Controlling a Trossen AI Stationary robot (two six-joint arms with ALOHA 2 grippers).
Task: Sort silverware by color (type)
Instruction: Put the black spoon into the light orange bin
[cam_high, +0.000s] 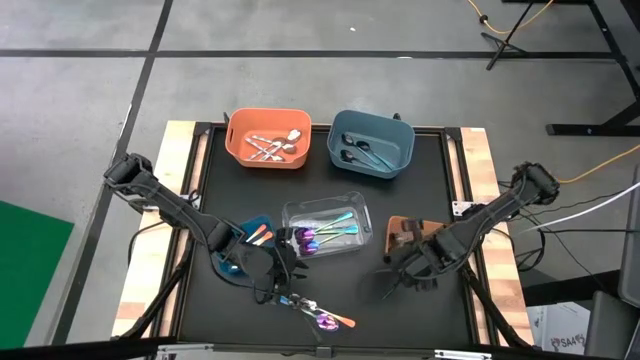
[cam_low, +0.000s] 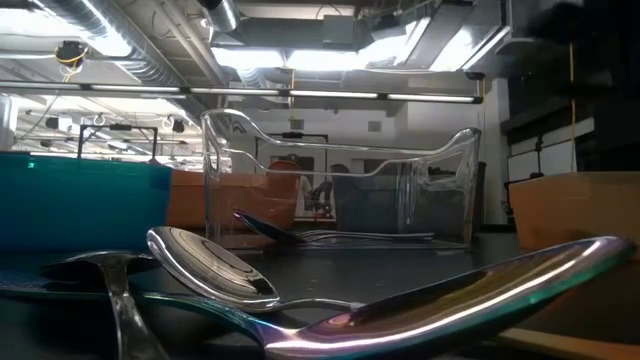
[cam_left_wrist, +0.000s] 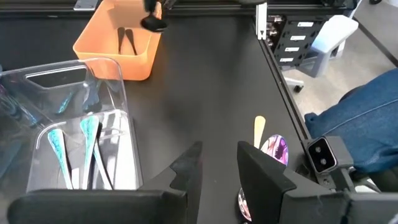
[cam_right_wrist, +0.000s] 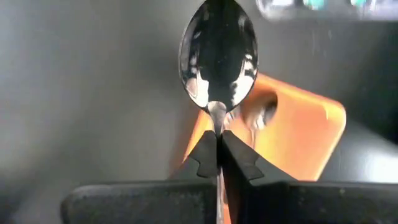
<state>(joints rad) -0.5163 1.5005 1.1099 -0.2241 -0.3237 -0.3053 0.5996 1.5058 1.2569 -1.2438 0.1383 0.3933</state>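
Overhead view and table-level view both see the clear bin (cam_high: 326, 226); wrist cameras sit close.

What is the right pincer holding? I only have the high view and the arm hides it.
Observer: A plain silver spoon, pinched by its handle in the shut right pincer.
Operator: And the left one?
Observer: The left pincer is open, with nothing between its fingers.
Operator: Anything in the bin by the right arm?
Observer: The orange-brown bin holds two dark pieces.
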